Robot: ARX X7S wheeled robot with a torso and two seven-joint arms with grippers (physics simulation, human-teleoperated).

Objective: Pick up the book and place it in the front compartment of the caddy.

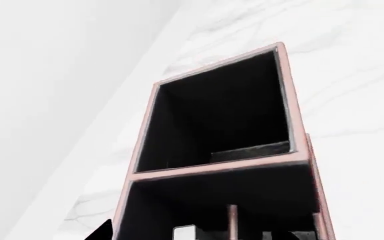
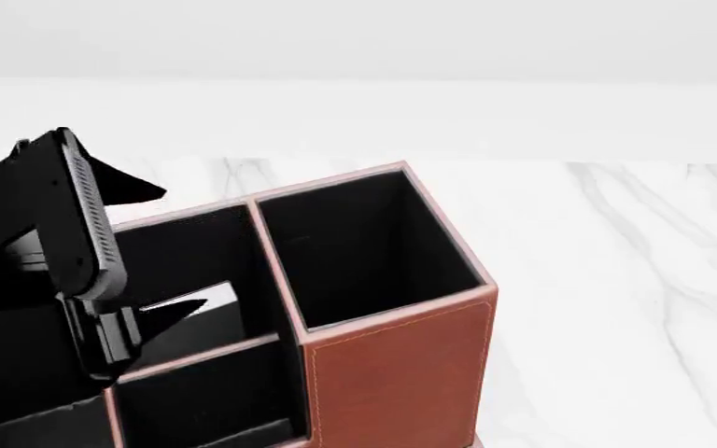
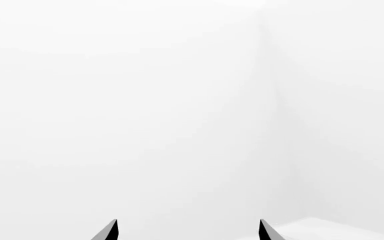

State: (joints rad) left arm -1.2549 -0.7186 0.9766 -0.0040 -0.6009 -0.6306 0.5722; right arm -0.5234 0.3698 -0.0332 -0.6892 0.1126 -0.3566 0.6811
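The reddish-brown caddy [image 2: 396, 373] fills the lower middle of the head view and shows from above in the left wrist view [image 1: 219, 167]. The book [image 2: 197, 313] leans inside the front compartment [image 2: 172, 261], its glossy cover catching light. Its white page edge [image 1: 184, 232] shows in the left wrist view. My left gripper [image 2: 109, 350] reaches down into that compartment. Its tips stand wide apart on either side of the book [image 1: 197, 236], so it is open. My right gripper [image 3: 187, 232] is open and empty, facing a white wall, and is out of the head view.
The low crossbar [image 2: 197, 355] separates the front compartment from the shallower pocket [image 2: 209, 401]. The square end pocket [image 2: 358, 252] is empty. The caddy stands on a white marble table [image 2: 620, 280], with a white wall behind it.
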